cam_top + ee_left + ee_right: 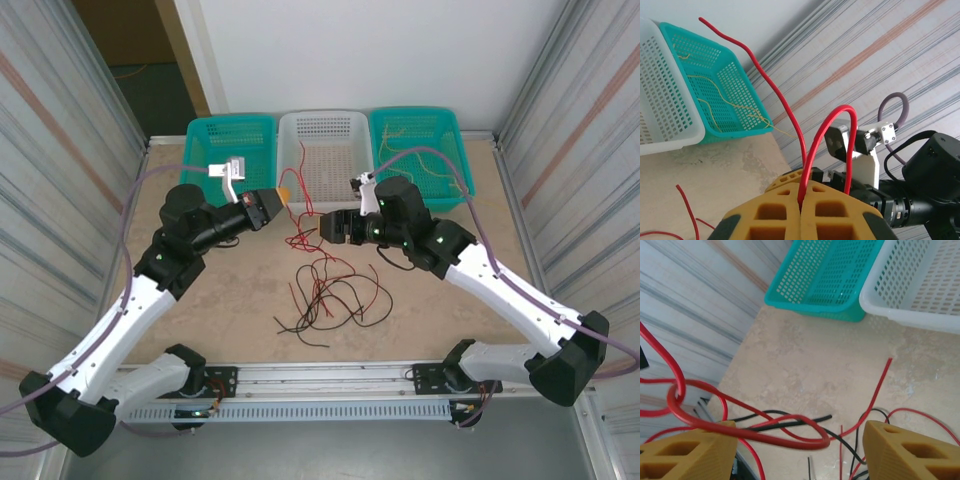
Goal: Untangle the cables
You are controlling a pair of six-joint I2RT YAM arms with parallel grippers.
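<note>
**Desk:** Top external view: how much room at the edges?

**Photographer:** Tight. The beige stone-patterned table (200, 300) is hemmed left and right by ribbed grey side walls (60, 150). Three baskets line its far edge side by side. Bare tabletop lies open on either side of the middle, under each arm.

**Desk:** And in the baskets?

**Photographer:** The right-hand teal plastic mesh basket (415, 112) holds thin pale yellow wires (425, 160). Beside it sit the white plastic mesh basket (323, 116) and the left-hand teal mesh basket (232, 122).

**Desk:** Where are the cables?

**Photographer:** A tangle of thin red and black cables (325, 295) lies mid-table, nearer the arm bases than the baskets. Red strands rise from it towards both grippers.

**Desk:** The grippers?

**Photographer:** The left gripper (284, 196) has its yellow-orange fingers pressed together, pinching a red cable (812, 145) that loops up out of the seam. The right gripper (325, 228) is spread wide. A red loop (740, 430) lies across one finger, unpinched, with black strands on the table below.
</note>
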